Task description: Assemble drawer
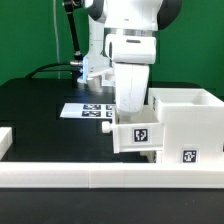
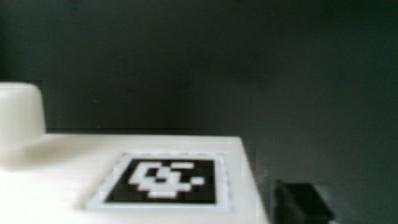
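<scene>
Lying flat: marker board (image 1: 88,110) on black table (image 1: 40,110)

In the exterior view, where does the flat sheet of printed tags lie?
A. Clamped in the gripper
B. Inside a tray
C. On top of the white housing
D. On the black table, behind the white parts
D: the marker board lies flat on the black table, behind the tagged tray and the housing.

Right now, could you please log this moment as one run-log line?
task: assemble drawer | end effector: low over tray's far wall, grip state hidden | tray: partly in housing | housing: on table, open top | marker board: behind
</scene>
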Motion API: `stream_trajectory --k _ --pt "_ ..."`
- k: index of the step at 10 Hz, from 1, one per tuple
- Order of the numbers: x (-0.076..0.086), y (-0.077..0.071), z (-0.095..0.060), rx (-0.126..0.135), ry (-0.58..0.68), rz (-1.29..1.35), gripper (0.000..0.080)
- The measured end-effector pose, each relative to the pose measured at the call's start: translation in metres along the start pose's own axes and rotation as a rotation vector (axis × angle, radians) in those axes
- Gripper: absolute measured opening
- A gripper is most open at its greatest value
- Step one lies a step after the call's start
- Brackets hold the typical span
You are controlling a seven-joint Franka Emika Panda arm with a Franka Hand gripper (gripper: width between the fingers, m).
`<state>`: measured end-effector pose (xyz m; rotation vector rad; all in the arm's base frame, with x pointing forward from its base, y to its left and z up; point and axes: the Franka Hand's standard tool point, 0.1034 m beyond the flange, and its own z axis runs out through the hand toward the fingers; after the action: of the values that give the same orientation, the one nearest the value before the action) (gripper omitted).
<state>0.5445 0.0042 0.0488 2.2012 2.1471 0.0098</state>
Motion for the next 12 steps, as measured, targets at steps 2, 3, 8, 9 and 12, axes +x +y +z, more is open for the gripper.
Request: stream_trajectory --k 2,3,8,9,12 --pt "0.001 0.001 -0.002 0.000 -0.001 -0.002 0.0593" --pt "0.001 0.002 -0.005 0.002 -0.004 -0.003 0.0632" --pt "-0.030 0.017 -0.054 0.026 -0.065 -0.013 0.0649" --pt "-0.042 0.019 -0.060 0.032 -0.074 -0.023 0.0649" --pt "-0.045 0.021 -0.059 0.010 -0.071 -0.017 0.0649"
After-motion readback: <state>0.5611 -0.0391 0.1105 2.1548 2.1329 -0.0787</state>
